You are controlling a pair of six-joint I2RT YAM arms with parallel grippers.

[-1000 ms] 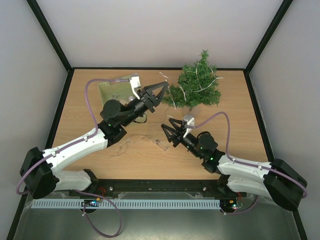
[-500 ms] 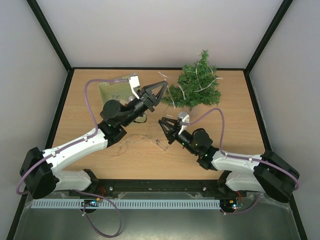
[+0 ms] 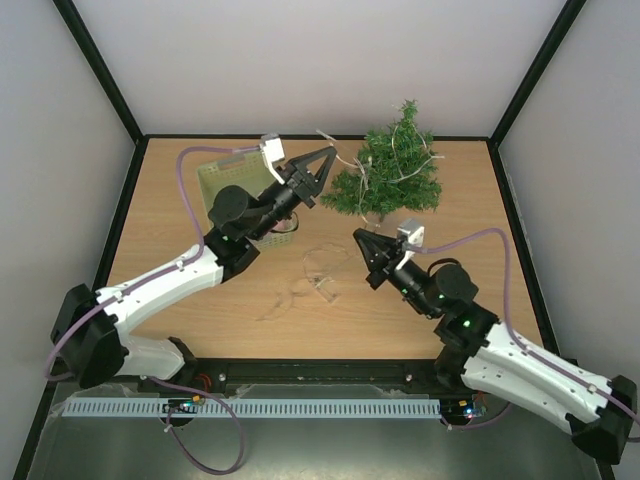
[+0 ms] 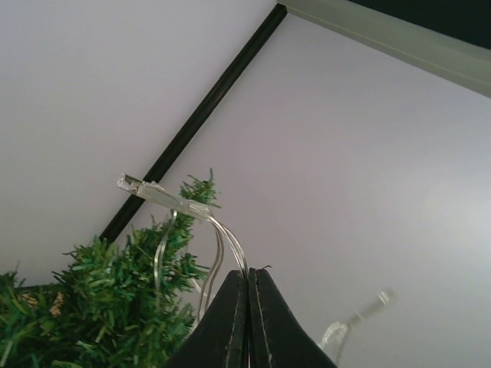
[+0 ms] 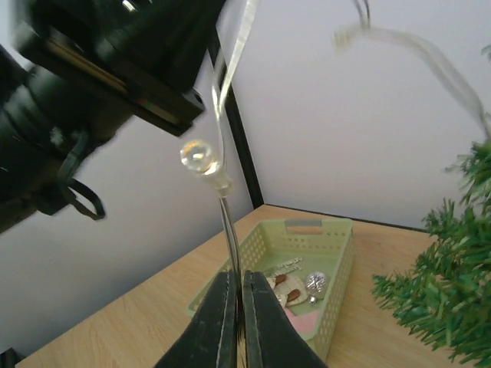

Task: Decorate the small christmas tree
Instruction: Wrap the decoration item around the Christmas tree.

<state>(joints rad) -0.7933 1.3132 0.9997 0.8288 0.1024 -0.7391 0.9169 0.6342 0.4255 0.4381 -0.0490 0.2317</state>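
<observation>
Right, both grippers are pinched fully shut on the light string (image 4: 224, 239). My left gripper (image 4: 247, 274) holds a bundle of its clear wires up beside the small christmas tree (image 3: 392, 178), which stands at the far side of the table (image 3: 180, 300), right of centre. My right gripper (image 5: 235, 274) clamps one strand just below a little round bulb (image 5: 197, 156). Loose wire lies on the wood between the arms, and some is draped over the branches. A pale green basket (image 5: 341, 264) sits left of the tree with small ornaments inside.
</observation>
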